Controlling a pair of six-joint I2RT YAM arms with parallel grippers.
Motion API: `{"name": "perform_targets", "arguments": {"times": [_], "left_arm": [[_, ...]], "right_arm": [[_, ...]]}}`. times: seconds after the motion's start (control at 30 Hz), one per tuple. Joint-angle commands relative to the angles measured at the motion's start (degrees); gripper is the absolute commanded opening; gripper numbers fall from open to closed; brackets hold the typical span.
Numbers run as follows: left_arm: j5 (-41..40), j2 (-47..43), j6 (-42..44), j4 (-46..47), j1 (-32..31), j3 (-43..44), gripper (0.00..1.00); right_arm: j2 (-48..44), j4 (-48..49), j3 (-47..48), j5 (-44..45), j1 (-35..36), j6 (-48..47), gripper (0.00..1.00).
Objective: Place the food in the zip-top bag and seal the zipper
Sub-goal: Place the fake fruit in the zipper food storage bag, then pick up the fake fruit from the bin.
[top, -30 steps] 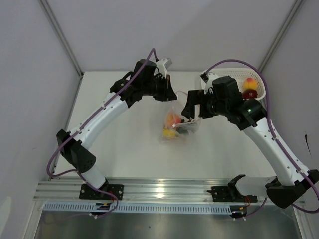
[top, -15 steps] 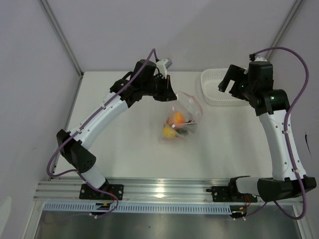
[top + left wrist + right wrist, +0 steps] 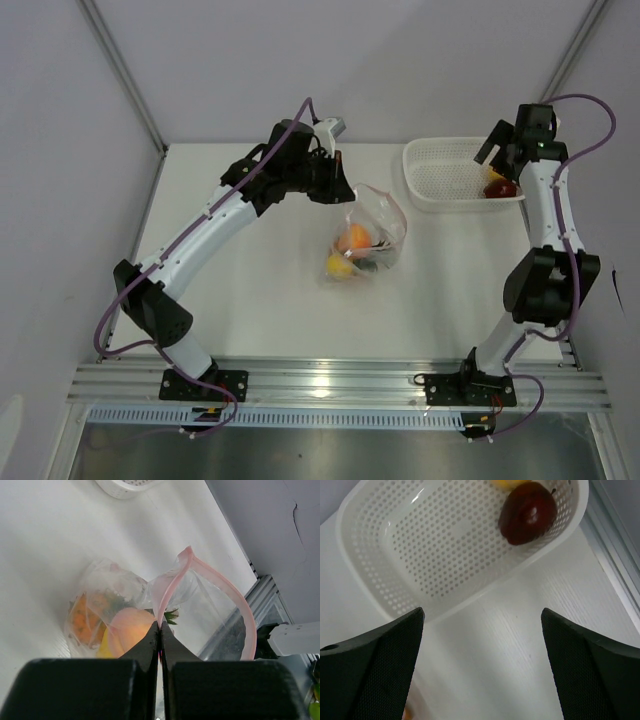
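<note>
left gripper (image 3: 160,630) pinches the pink-red zipper strip (image 3: 172,582) of the clear floppy bag (image 3: 215,610). right gripper (image 3: 480,645), spread wide and empty, should centre over the dark red toy apple (image 3: 527,512) in the white mesh basket (image 3: 420,545).

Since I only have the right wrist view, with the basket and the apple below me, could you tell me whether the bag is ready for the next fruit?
Observer: Yes, the left end effector is shut on the zipper at one side of the bag.
Operator: Thank you. Is its mouth open?
Observer: It is; the left wrist view shows the mouth gaping wide.
Operator: And what is already inside?
Observer: A peach, the pineapple and a yellow fruit.
</note>
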Motion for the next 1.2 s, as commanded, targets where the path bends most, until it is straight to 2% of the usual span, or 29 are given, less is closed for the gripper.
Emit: {"name": "perform_targets", "arguments": {"times": [0.0,0.1,0.23,0.57,0.67,0.93,1.17], "left_arm": [[1.65,-1.58,0.96,1.5,0.47,-0.29,0.01],[1.83,-2.19,0.79,2.64,0.39,-1.78,0.0],[2.52,-2.54,0.61,3.52,0.39,-2.84,0.01],[2.53,-3.42,0.26,4.05,1.18,-2.04,0.0],[2.0,-4.38,0.44,4.31,1.44,-2.74,0.01],[3.67,-3.95,0.44,4.66,1.62,-3.54,0.01],[4.63,-4.39,-0.44,6.33,1.62,-5.38,0.01]], "right_arm": [[5.16,5.54,7.0,2.34,-1.63,-1.29,0.99],[12.01,7.31,11.74,3.74,-1.81,-2.08,0.99],[20.63,4.24,21.05,9.1,-1.81,-1.82,0.99],[33.38,0.81,30.9,7.61,-3.48,-4.36,1.0],[34.26,1.15,29.34,8.14,-3.92,-5.15,0.99],[34.53,10.29,24.77,9.64,-4.01,-9.46,0.99],[37.69,13.37,26.78,9.11,-4.01,-9.38,0.99]]}}
